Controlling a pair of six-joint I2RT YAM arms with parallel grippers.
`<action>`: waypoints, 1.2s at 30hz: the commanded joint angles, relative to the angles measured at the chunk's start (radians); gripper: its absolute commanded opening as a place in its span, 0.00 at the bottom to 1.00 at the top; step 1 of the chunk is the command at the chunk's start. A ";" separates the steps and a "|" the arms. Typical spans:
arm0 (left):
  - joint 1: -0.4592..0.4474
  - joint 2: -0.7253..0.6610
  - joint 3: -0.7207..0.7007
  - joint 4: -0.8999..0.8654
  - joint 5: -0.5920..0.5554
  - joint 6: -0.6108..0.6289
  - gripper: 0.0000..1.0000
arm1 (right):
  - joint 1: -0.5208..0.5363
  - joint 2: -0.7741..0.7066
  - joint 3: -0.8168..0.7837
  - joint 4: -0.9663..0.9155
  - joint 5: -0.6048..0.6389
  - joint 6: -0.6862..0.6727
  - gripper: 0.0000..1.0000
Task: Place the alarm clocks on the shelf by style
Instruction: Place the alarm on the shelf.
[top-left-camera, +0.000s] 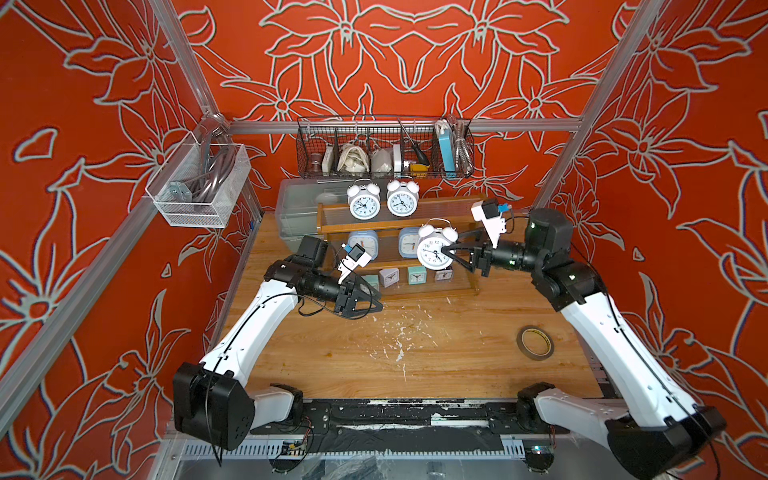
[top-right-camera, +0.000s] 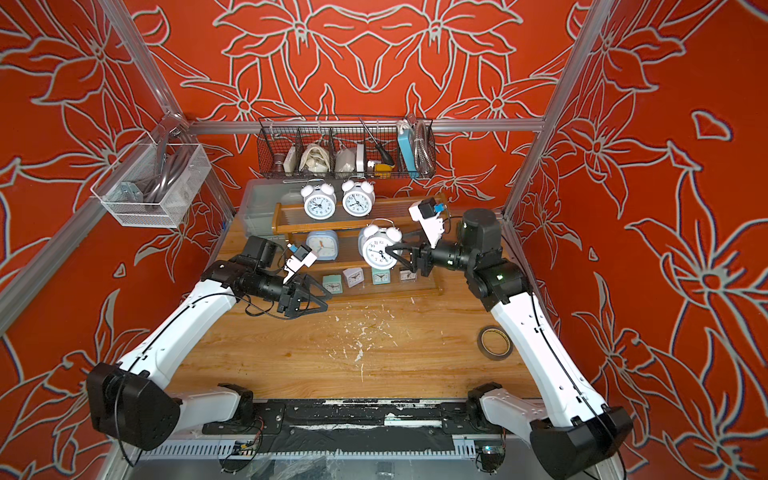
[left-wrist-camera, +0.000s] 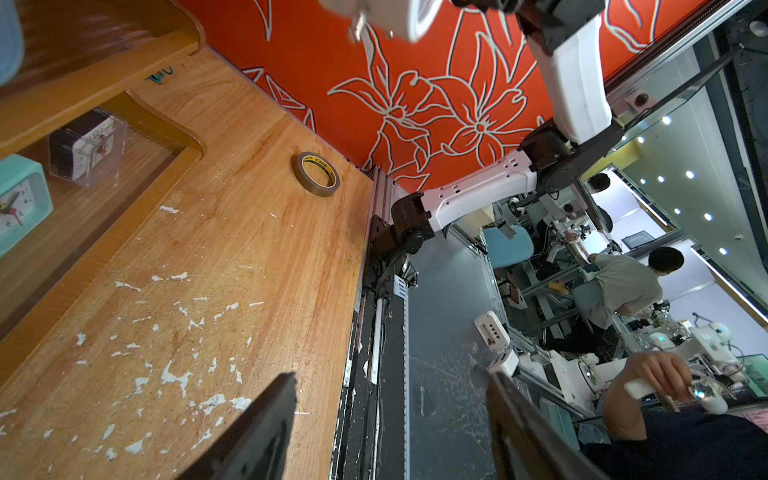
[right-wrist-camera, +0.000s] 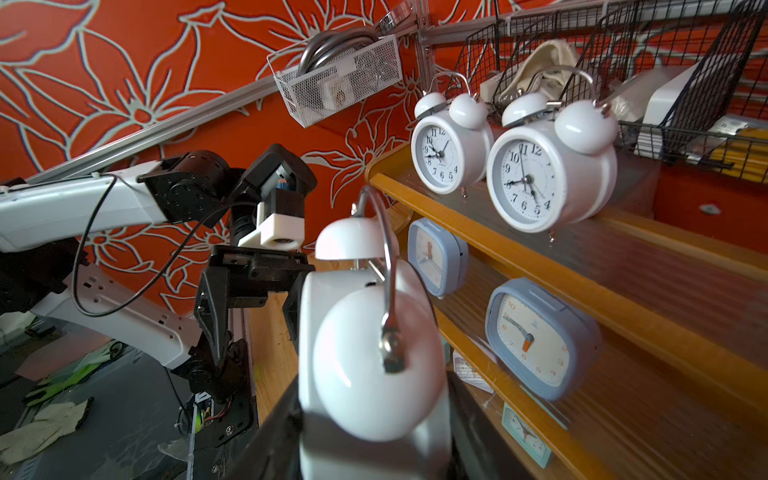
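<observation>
Twin-bell clock (top-left-camera: 432, 251) pinched in right tool (top-left-camera: 451, 249) — aloft before shelf (top-left-camera: 365, 227); left tool (top-left-camera: 380, 302) spread.

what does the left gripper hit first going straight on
Nothing close: the left gripper points across bare table. The tape roll lies off to one side; farther on, possibly the right arm's base, depth unclear.
</observation>
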 joint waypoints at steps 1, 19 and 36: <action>0.009 -0.025 0.034 -0.124 0.012 0.126 0.73 | -0.069 0.064 0.123 -0.054 -0.193 -0.107 0.23; 0.011 -0.048 0.034 -0.218 -0.023 0.238 0.75 | -0.286 0.559 0.623 0.096 -0.577 0.039 0.27; 0.011 -0.053 0.013 -0.221 -0.039 0.246 0.75 | -0.286 0.740 0.739 0.016 -0.552 -0.098 0.25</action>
